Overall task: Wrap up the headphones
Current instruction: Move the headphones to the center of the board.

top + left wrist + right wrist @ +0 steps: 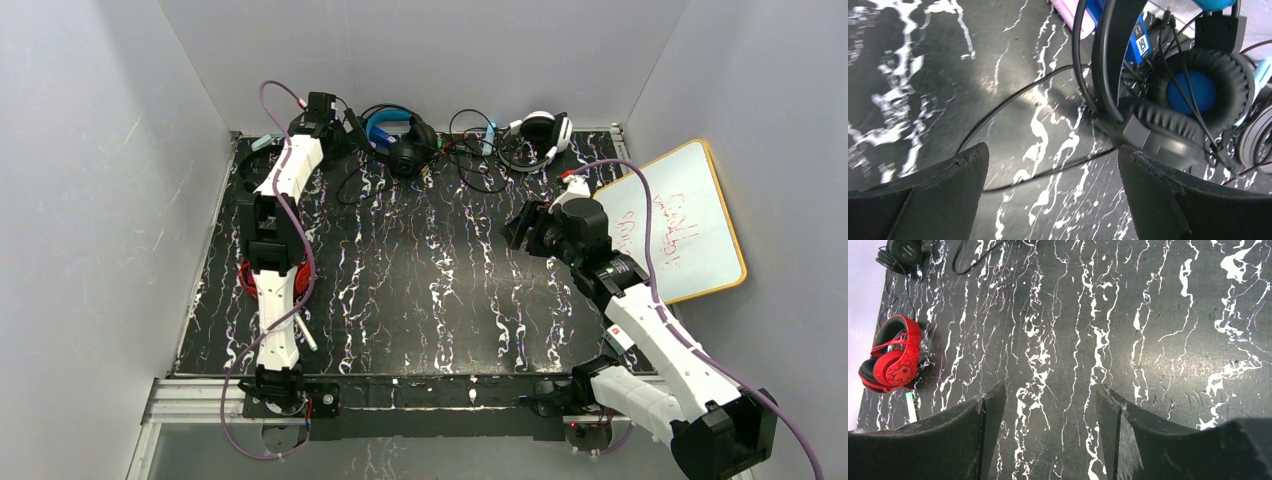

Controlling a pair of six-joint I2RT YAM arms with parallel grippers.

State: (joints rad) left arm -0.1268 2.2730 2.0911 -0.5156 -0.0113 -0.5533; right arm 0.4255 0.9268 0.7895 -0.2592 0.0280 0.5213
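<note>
Nearest to the bases, the red headphones point(893, 357) lie at the left edge of the desk point(430, 300), partly under the left arm and well apart from the right claw point(1049, 390), to its left. A red cord seems to cross over the cup, but I cannot tell how it is wound. The right claw hangs over the right middle of the desk, released, with only bare desk between its jaws.

Farther away, the left arm reaches to the far edge. The left claw point(1051, 150) is fully released and grasps nothing. Just ahead of it and to its right stands the black pair with blue headband point(1198, 95), one cup showing its blue inside. Its thin black cable point(1013, 100) lies loose on the desk under this claw, running from the left finger's side toward the cup on the right.

The coming move, I judge, turns on this: the cable is directly below the left claw, and the left arm is much nearer than the right. Beside the cup several cords are tangled, so a pull may drag the neighbour.

Farthest, the white pair point(545, 130) lies to the right of the left claw, near the tangle. An all-black pair point(903, 252) lies by the far left edge.
</note>
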